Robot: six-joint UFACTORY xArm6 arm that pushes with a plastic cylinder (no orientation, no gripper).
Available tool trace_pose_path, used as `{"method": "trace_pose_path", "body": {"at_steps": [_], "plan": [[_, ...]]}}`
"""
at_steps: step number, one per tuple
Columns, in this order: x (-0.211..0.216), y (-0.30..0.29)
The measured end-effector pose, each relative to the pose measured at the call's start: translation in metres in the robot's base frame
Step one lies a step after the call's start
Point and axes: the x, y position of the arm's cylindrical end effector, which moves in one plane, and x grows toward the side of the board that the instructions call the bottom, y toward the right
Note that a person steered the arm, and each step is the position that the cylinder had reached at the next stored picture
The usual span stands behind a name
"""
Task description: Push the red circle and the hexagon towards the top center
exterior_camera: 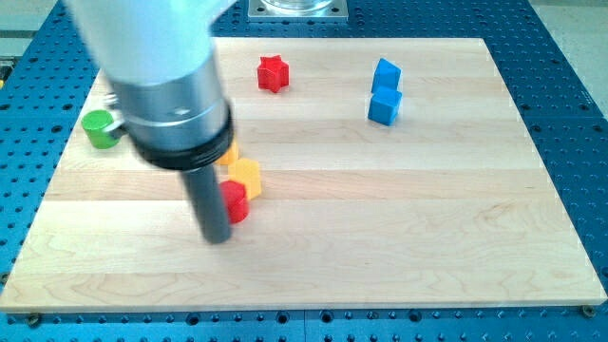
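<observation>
Pale wooden board (380, 237) carries the red circle (235, 201) touching the yellow hexagon (245, 177) left of centre, the gripperless rod's tip (218, 237) against the circle's near-left, so pushing should run far-right, through both.

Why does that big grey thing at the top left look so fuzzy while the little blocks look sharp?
In the camera view, the arm's grey body is moving, so it blurs; the red star and blue blocks stay crisp under even light with soft shadows. My tip is beside the red block, partly hiding it.
</observation>
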Motion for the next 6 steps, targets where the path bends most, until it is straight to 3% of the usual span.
{"method": "trace_pose_path", "body": {"at_steps": [2, 6], "plan": [[-0.047, 0.027], [-0.212, 0.034]]}}
